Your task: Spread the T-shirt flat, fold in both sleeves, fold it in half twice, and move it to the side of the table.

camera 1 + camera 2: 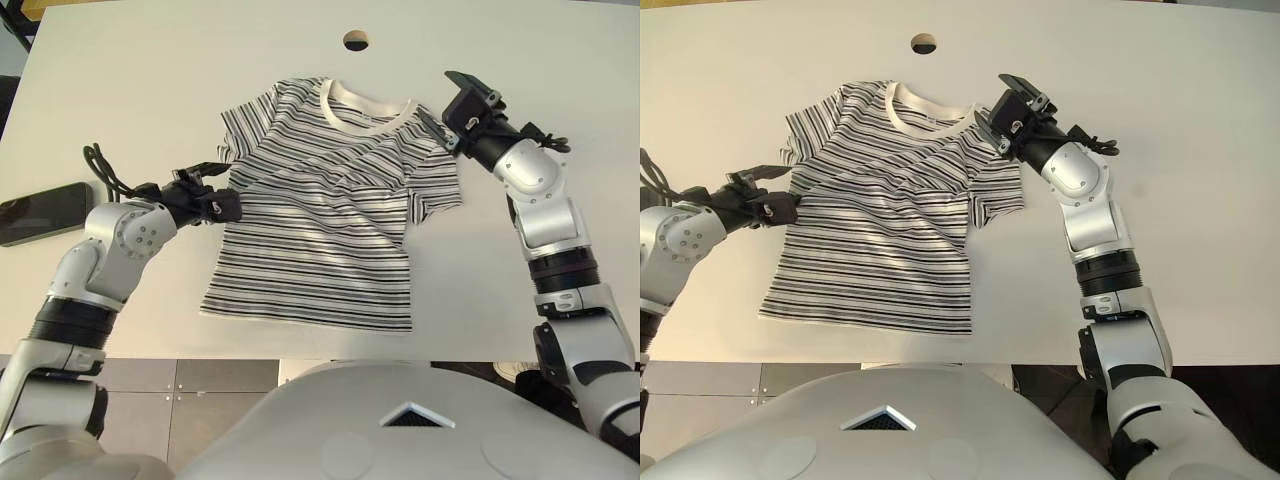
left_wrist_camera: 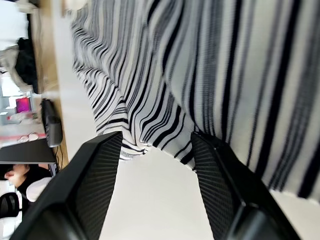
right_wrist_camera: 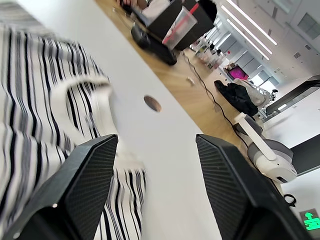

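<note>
T-shirt [image 1: 318, 225]: left pincer [image 1: 225, 190] at side edge, right pincer [image 1: 447, 108] at shoulder.

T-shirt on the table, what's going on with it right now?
The striped T-shirt lies mostly spread on the table, wrinkled across the chest, with no folds made. The left gripper sits open at its left sleeve edge; the right gripper is open over the right shoulder, near the collar.
</note>
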Controlling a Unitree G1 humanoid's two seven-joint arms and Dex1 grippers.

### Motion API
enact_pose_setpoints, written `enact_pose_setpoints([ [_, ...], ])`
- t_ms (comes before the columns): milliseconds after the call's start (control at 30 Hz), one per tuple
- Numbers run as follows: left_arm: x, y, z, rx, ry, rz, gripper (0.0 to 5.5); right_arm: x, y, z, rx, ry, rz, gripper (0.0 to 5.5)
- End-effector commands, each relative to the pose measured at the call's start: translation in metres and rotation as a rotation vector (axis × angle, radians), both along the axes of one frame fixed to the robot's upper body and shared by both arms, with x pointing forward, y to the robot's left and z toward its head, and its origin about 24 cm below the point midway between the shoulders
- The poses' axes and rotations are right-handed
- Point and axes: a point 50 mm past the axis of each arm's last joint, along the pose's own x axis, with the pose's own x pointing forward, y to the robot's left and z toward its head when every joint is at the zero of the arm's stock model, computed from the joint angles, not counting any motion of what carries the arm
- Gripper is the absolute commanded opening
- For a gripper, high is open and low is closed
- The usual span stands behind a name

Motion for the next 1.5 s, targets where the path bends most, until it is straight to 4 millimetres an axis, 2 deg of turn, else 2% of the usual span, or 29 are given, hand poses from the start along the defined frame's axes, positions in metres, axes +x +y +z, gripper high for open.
enact_pose_setpoints([
  [33, -0.02, -0.002, -0.011, 0.039, 0.144, -0.024, 2.56, -0.007, -0.007, -0.012, -0.057, 0.059, 0.011, 2.91],
  [200, 0.017, -0.027, 0.035, -0.233, -0.166, 0.047, 2.56, -0.022, -0.006, -0.012, -0.035, 0.124, 0.104, 2.91],
  [300, 0.031, -0.037, 0.073, -0.364, -0.371, 0.048, 2.56, -0.014, -0.009, -0.02, -0.117, 0.109, 0.073, 2.91],
  [367, 0.028, -0.047, 0.081, -0.428, -0.373, 0.016, 2.56, -0.007, -0.007, -0.023, -0.126, 0.105, 0.056, 2.91],
  [433, 0.016, -0.069, 0.076, -0.486, -0.297, -0.097, 2.56, 0.002, -0.009, -0.028, -0.155, 0.106, 0.016, 2.91],
  [500, -0.001, -0.088, 0.06, -0.499, -0.185, -0.211, 2.56, 0.008, -0.012, -0.032, -0.17, 0.114, -0.011, 2.91],
  [567, -0.022, -0.107, 0.025, -0.467, -0.009, -0.323, 2.56, 0.013, -0.017, -0.036, -0.206, 0.12, -0.031, 2.91],
  [633, -0.037, -0.116, 0.002, -0.433, 0.096, -0.395, 2.56, 0.016, -0.019, -0.037, -0.246, 0.113, -0.031, 2.91],
  [700, -0.054, -0.121, -0.016, -0.387, 0.204, -0.503, 2.56, 0.018, -0.017, -0.039, -0.312, 0.131, 0.011, 2.91],
  [767, -0.072, -0.123, -0.026, -0.385, 0.319, -0.607, 2.56, 0.019, -0.016, -0.048, -0.405, 0.198, 0.065, 2.91],
  [833, -0.09, -0.121, -0.033, -0.399, 0.44, -0.673, 2.56, 0.02, -0.019, -0.059, -0.473, 0.274, 0.084, 2.91],
  [900, -0.099, -0.115, -0.041, -0.373, 0.51, -0.688, 2.56, 0.024, -0.023, -0.064, -0.52, 0.332, 0.071, 2.91],
  [1067, -0.101, -0.11, -0.046, -0.36, 0.542, -0.69, 2.56, 0.045, -0.029, -0.055, -0.587, 0.335, -0.057, 2.91],
  [1200, -0.091, -0.113, -0.044, -0.403, 0.486, -0.649, 2.56, 0.051, -0.018, -0.049, -0.531, 0.298, -0.064, 2.91],
  [1300, -0.065, -0.119, -0.033, -0.489, 0.311, -0.556, 2.56, 0.052, -0.013, -0.046, -0.487, 0.272, -0.043, 2.91],
  [1367, -0.042, -0.121, -0.015, -0.558, 0.178, -0.487, 2.56, 0.052, -0.012, -0.042, -0.456, 0.258, -0.02, 2.91],
  [1433, -0.033, -0.121, -0.006, -0.576, 0.126, -0.471, 2.56, 0.052, -0.013, -0.04, -0.45, 0.246, -0.003, 2.91],
  [1500, -0.034, -0.116, 0.005, -0.569, 0.102, -0.487, 2.56, 0.053, -0.009, -0.033, -0.42, 0.21, 0.033, 2.91],
])
